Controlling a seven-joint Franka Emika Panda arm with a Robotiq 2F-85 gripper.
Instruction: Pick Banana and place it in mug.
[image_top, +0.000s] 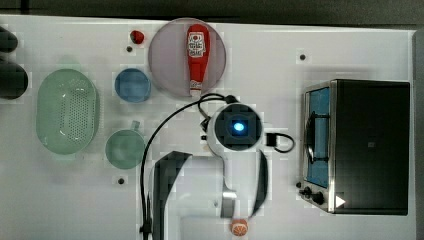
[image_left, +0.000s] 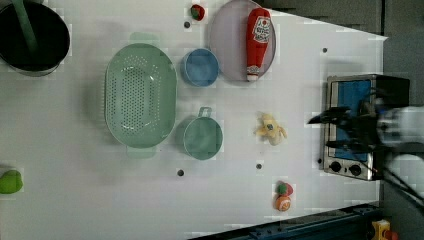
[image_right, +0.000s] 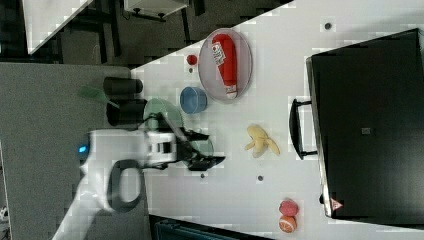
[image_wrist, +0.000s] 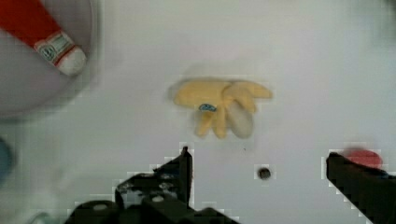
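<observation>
A green perforated colander (image_left: 140, 95) sits on the white table (image_left: 75, 200). Just beside it, toward the left view's right, is a small blue bowl (image_left: 200, 67), then a grey plate (image_left: 225, 45) with a red ketchup bottle (image_left: 259, 41) lying on it. Well apart, across the table from the colander, stands a toaster oven (image_left: 352, 125).

The white Franka arm (image_right: 107, 170) reaches out over the table with its wrist bent so the hand points down. Its black two-fingered gripper (image_wrist: 259, 170) hangs above the tabletop with the jaws spread wide apart, nothing between the fingers (image_wrist: 180, 170), touching no object.
</observation>
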